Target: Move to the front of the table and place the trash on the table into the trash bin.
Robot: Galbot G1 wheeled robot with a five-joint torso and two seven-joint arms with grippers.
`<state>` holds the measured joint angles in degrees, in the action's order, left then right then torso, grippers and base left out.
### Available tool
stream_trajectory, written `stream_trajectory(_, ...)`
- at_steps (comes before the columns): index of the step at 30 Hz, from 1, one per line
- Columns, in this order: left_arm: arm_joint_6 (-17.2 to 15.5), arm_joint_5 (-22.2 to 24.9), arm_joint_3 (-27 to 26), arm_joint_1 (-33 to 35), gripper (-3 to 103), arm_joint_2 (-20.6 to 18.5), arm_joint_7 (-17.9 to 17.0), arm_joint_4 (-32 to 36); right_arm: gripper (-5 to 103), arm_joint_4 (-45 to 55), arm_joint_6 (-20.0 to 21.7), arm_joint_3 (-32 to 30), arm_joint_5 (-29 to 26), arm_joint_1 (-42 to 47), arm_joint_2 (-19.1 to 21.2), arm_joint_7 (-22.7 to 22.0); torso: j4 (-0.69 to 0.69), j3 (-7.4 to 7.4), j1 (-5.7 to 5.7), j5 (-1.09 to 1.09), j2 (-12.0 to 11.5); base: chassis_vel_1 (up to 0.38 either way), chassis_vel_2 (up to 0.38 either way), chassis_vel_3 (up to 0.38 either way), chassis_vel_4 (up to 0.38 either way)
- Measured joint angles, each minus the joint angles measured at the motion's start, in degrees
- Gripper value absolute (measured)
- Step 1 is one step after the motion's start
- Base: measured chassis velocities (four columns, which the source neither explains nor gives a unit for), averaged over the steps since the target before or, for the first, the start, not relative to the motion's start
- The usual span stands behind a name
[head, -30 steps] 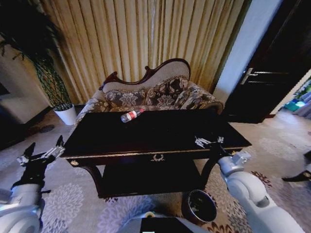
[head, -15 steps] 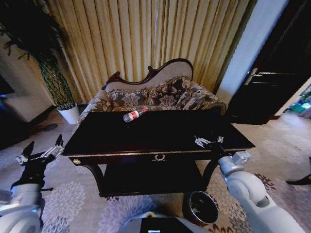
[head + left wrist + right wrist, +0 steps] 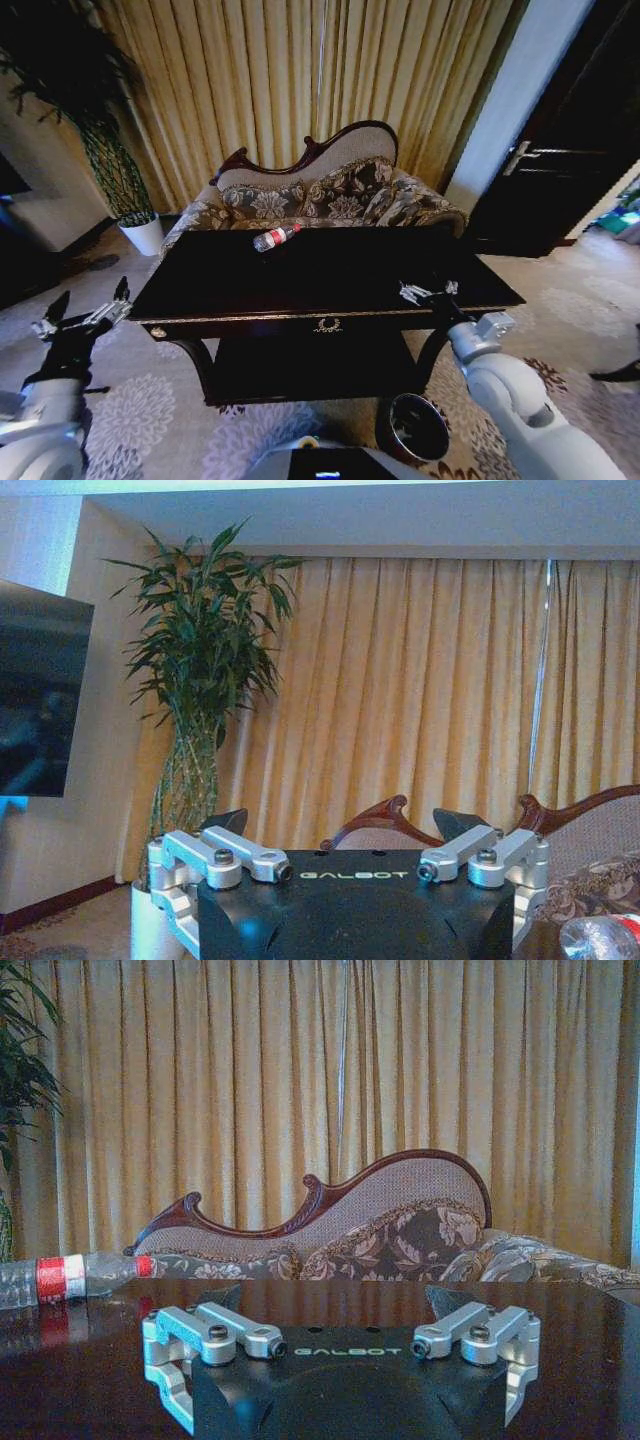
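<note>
Reaching forward on the right, the white right arm stretches up from the lower corner of the head view, its gripper (image 3: 428, 292) held level just above the front right part of the desk (image 3: 340, 275), fingers spread apart with nothing between them. The right wrist view shows those two finger tips well apart over the dark glossy top. The left arm is bent at the lower left, outside the desk's left end, with its gripper (image 3: 88, 313) raised over the patterned carpet (image 3: 150, 420), fingers likewise parted and empty. The bottle (image 3: 274, 237) lies on its side near the desk's far edge, left of centre, cap toward the sofa (image 3: 320, 195) behind; it is well apart from both grippers. The bin (image 3: 415, 428) stands on the carpet below the desk's front right corner, beside the right arm.
</note>
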<state>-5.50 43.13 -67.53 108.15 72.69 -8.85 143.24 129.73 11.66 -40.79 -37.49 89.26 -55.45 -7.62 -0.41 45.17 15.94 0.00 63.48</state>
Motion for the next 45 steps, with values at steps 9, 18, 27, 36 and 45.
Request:
stream_trajectory(9, 0.1, 0.0, -0.2, 0.1, 100, 0.0, 0.1, 0.0, 100, 0.1, 0.0, 0.2, 0.1, 0.0, 0.1, 0.1, 0.01, 0.0, 0.0, 0.0, 0.0, 0.0, 0.0, 0.0, 0.0)
stream_trajectory(18, 0.1, 0.0, -0.1, 0.1, 100, -0.1, 0.1, 0.0, 100, 0.1, 0.1, 0.4, 0.3, 0.0, 0.1, 0.1, 0.0, 0.0, 0.0, 0.0, 0.0, -0.019, 0.009, 0.019, -0.016)
stream_trajectory(27, 0.1, 0.0, -0.2, 0.0, 100, -0.1, 0.1, 0.0, 100, 0.1, 0.1, 0.6, 0.5, 0.0, 0.0, 0.2, 0.0, 0.0, 0.0, 0.0, 0.0, 0.0, 0.0, 0.0, 0.0)
stream_trajectory(36, 0.2, 0.0, -0.2, 0.1, 100, 0.1, 0.1, 0.0, 100, 0.3, 0.1, 0.6, 0.1, 0.1, -0.1, 0.2, 0.0, 0.0, 0.0, 0.0, 0.0, -0.022, 0.017, 0.02, -0.02)
stream_trajectory(45, 0.0, 0.2, -0.2, 0.5, 100, 0.5, 0.0, 0.0, 100, 0.6, 0.1, 0.7, -0.3, 0.4, -0.6, 0.0, 0.0, 0.0, 0.01, 0.0, 0.0, -0.009, 0.007, 0.011, -0.013)
